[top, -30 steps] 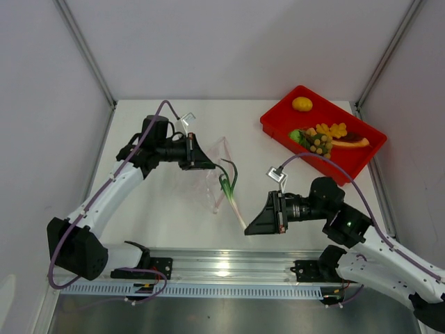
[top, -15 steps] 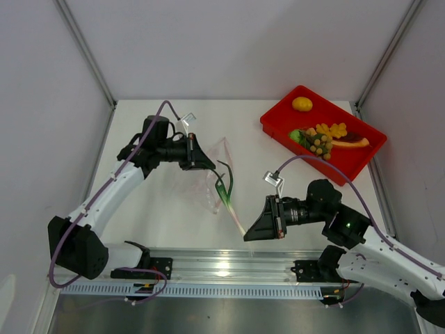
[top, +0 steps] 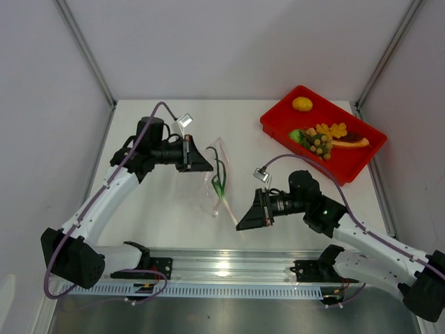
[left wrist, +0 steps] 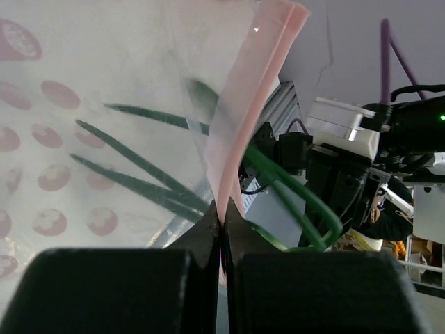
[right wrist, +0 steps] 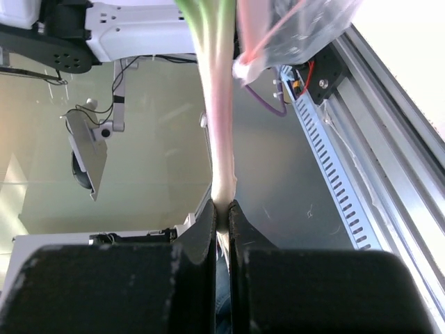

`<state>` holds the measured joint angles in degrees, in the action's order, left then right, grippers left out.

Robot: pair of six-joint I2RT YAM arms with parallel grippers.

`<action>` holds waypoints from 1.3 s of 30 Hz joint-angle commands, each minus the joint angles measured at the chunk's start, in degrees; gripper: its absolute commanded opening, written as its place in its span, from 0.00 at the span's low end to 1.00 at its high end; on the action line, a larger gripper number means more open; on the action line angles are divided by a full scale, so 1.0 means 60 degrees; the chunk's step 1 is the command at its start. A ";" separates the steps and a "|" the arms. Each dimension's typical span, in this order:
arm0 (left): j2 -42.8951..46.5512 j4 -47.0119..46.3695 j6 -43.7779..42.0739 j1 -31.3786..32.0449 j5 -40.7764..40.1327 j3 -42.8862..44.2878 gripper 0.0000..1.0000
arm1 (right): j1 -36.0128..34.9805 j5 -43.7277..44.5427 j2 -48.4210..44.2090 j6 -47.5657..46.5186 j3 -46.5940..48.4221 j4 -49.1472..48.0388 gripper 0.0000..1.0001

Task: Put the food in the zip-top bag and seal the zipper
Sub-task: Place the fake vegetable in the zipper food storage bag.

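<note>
So the left end effector (left wrist: 222,221) is pinched on the zipper (left wrist: 254,97), holding the bag (top: 203,184) mouth up so the right end effector (right wrist: 222,209), clamped on the scallion (top: 221,186) stem, can feed leaves in. They look partly inside, hard to tell. Other food (top: 320,139) sits in the tray (top: 278,124).

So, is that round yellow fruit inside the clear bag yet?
No, the round yellow fruit lies in the red tray, well apart from the clear bag.

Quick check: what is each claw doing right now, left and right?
Left claw: closed, pinching the zip-top bag at its pink zipper.
Right claw: closed on the pale stem end of the green onion.
</note>
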<state>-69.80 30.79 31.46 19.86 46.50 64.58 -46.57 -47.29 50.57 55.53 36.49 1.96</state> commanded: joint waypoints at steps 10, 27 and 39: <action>0.0793 0.1256 -0.1274 0.0454 -0.1744 0.0458 0.00 | 0.1152 -0.1200 0.1240 0.0222 0.0657 0.0362 0.00; 0.1643 -0.0223 0.0087 0.1934 -0.3062 -0.0333 0.01 | 0.0906 -0.0133 0.2602 0.0955 0.2824 0.1197 0.00; 0.1701 -0.0575 0.0791 0.3018 -0.3342 -0.0172 0.01 | 0.0145 0.4069 0.3891 -0.0039 0.4054 0.1797 0.00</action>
<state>-60.53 30.09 34.06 37.32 26.85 62.57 -43.77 -34.57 73.08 59.83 56.66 10.94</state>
